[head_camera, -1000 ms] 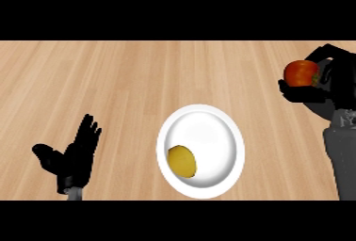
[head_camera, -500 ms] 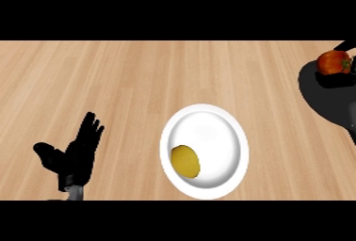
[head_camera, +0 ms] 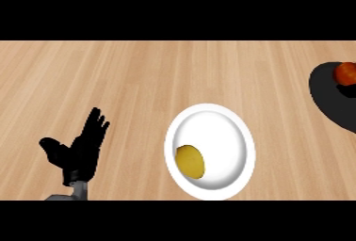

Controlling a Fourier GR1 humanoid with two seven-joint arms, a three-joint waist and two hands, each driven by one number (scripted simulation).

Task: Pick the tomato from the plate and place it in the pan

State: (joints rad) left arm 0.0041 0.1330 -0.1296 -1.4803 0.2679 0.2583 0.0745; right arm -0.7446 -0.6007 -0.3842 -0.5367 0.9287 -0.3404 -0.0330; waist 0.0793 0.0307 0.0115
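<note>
**Tomato over the pan, release not confirmed**

The tomato (head_camera: 346,73) shows at the far right edge of the head view, about three o'clock from the middle of the counter, red-orange and partly cut by the frame. It sits against the dark round shape of the pan (head_camera: 327,94), which comes in from that same edge. Whether it rests on the pan's floor or is held just above it, I cannot tell; a dark patch just below the tomato could be part of a hand or only the pan, and it is too unclear to call. So the right hand I cannot make out at all.

Moving in from there, the white plate (head_camera: 240,127) lies near the centre-bottom of the counter, at roughly nine o'clock from the pan and well apart from it. No tomato is on it. What is on it is a yellow rounded item (head_camera: 189,161), low on the plate at about seven o'clock.

Further out, at eight o'clock in the view, the left hand (head_camera: 78,151) rests with fingers straight and spread, pointing up, thumb out to the side, holding nothing.

My reading: the pick is done and the carry has reached the pan. What may be left is letting go and drawing the arm back, if that has not happened.
</note>
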